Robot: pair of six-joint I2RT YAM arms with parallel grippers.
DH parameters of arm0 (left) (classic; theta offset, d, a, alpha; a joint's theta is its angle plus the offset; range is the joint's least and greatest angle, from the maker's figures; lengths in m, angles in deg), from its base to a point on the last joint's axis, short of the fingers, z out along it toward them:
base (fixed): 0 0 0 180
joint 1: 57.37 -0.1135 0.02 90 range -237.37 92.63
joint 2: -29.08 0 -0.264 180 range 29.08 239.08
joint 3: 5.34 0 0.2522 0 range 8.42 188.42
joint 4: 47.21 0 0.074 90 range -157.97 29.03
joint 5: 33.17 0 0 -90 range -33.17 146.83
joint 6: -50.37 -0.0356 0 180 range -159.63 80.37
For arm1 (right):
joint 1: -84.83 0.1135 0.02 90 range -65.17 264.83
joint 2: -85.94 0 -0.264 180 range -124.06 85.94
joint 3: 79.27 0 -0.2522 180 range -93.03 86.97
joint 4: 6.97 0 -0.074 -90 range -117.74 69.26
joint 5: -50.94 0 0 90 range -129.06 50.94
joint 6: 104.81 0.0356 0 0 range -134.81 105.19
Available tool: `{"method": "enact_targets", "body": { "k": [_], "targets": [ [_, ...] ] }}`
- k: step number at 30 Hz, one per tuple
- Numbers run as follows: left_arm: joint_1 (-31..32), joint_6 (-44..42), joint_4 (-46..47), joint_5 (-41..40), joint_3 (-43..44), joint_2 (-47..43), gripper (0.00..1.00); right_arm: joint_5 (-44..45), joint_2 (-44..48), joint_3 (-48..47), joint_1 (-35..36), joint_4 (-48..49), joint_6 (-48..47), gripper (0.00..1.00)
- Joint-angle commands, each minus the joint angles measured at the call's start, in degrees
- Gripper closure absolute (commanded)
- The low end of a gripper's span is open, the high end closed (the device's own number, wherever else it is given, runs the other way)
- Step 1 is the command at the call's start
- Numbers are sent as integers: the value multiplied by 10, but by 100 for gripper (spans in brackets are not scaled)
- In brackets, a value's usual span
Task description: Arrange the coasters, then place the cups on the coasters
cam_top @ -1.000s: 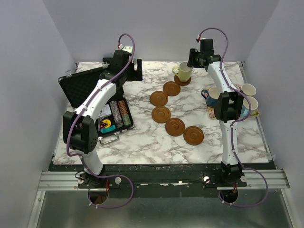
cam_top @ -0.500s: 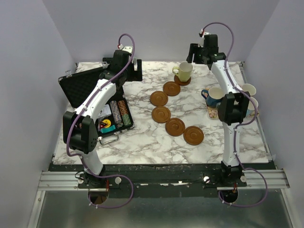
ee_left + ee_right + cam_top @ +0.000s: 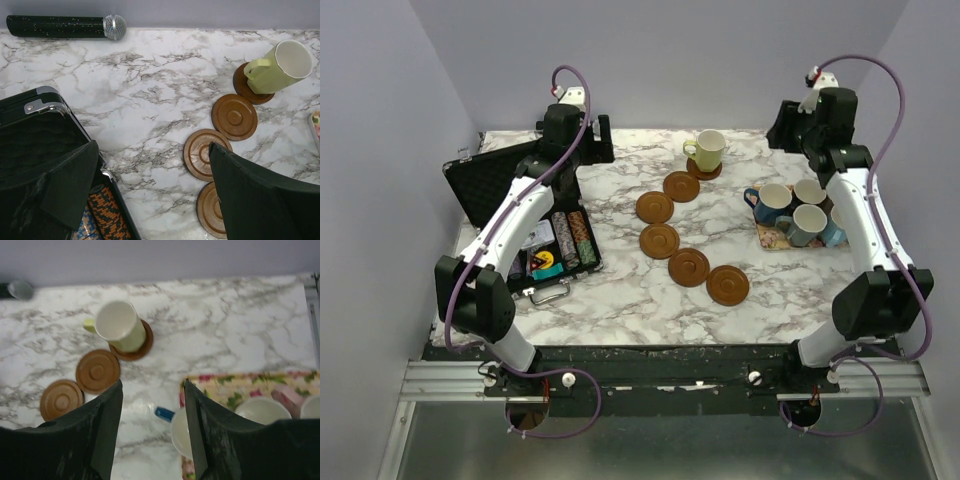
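A pale yellow-green cup [image 3: 708, 150] stands on the farthest coaster [image 3: 706, 170]. Several bare coasters run from it in a curved line, from one [image 3: 681, 186] down to the nearest [image 3: 728, 285]. The dark blue cup [image 3: 770, 202], a grey cup [image 3: 807, 223] and others stand on the floral tray [image 3: 769, 240]. My right gripper [image 3: 788, 128] hangs open and empty high over the back right. In the right wrist view the right gripper [image 3: 152, 415] is above the dark blue cup's handle [image 3: 164, 413]. My left gripper [image 3: 155, 175] is open and empty, high over the marble, with coasters [image 3: 205, 154] under its right finger.
An open black case [image 3: 490, 185] with rows of poker chips [image 3: 572, 238] lies at the left. A black microphone [image 3: 65, 26] lies along the back wall. The tray sits near the right table edge.
My right arm has swung right and up, away from the yellow-green cup, uncovering the cups on the tray. The left arm has risen slightly. The yellow-green cup stays on its coaster.
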Motion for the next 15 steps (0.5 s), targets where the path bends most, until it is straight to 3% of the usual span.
{"method": "enact_targets", "body": {
  "k": [1,6,10,15],
  "targets": [
    [-4,21,19,15,-7,-2,1,72,74,143,-28,-13,0,43],
    [-4,28,21,38,-21,-3,1,91,86,146,-27,-109,-12,44],
    [-4,39,30,34,-42,-16,1,72,93,178,-26,-131,-13,46],
    [-4,40,33,33,-60,-31,1,88,73,203,-33,-153,1,54]
  ]
}}
